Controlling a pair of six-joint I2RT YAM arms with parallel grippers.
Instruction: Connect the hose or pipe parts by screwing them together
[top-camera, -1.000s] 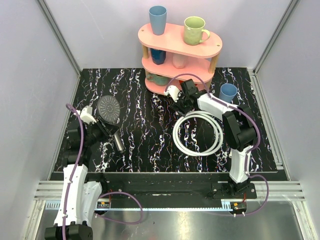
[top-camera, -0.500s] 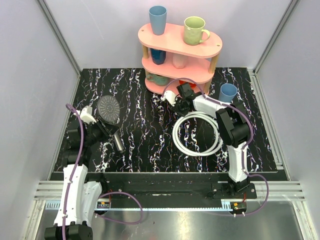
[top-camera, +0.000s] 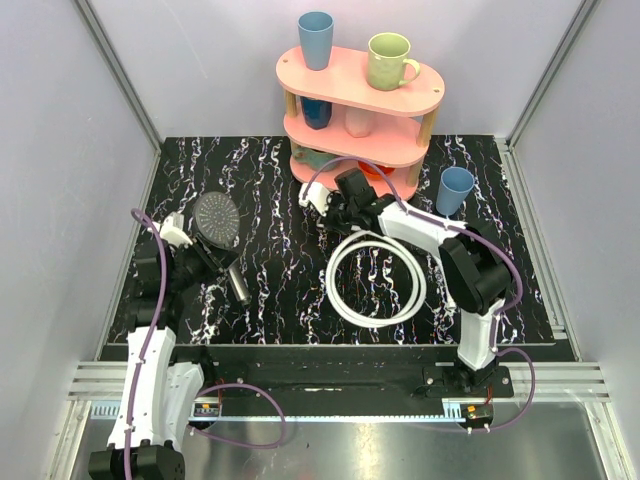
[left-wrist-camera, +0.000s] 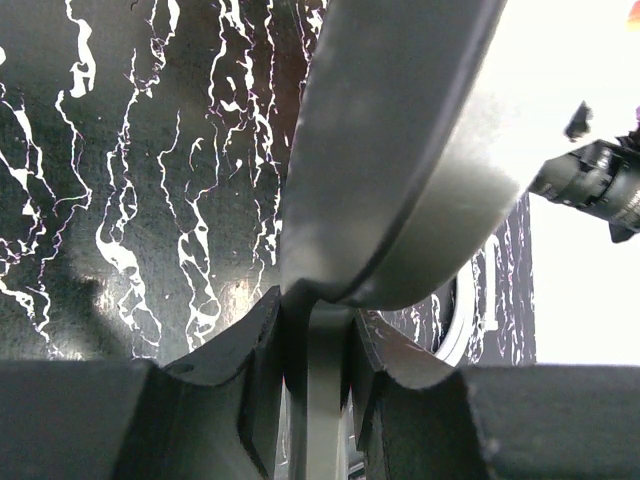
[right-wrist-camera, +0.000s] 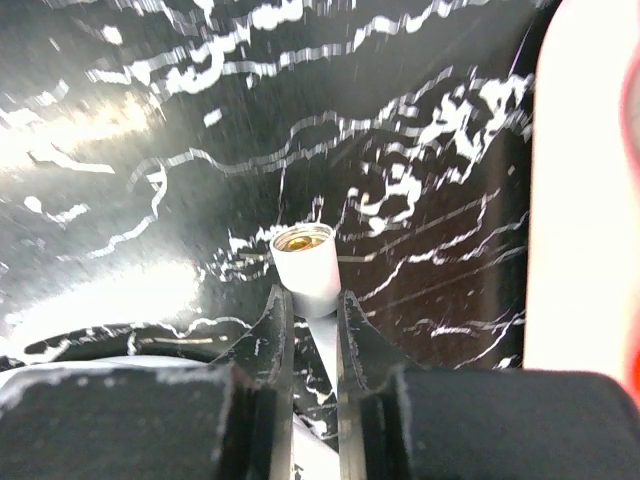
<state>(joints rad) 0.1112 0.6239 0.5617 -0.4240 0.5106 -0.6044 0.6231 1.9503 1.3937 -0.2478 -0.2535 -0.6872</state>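
The grey round-faced shower head (top-camera: 217, 218) is held above the left side of the table, its silver handle (top-camera: 238, 287) pointing toward the near edge. My left gripper (top-camera: 205, 262) is shut on the handle's neck; in the left wrist view the head (left-wrist-camera: 400, 150) fills the top and the neck (left-wrist-camera: 318, 370) sits between the fingers of the gripper (left-wrist-camera: 315, 330). The white hose (top-camera: 376, 322) lies coiled at mid-table. My right gripper (top-camera: 330, 212) is shut just behind the hose's grey end fitting (right-wrist-camera: 305, 265), whose brass-lined mouth points away from that gripper (right-wrist-camera: 312, 310).
A pink three-tier shelf (top-camera: 360, 100) stands at the back, close behind the right gripper, with a blue cup (top-camera: 315, 38) and a green mug (top-camera: 390, 60) on top. Another blue cup (top-camera: 455, 188) stands on the table to the right. The shelf edge (right-wrist-camera: 580, 200) shows at the right wrist view's right.
My right gripper has closed on the hose end and moved left, dragging the coil leftward with it. The left arm and shower head have stayed put.
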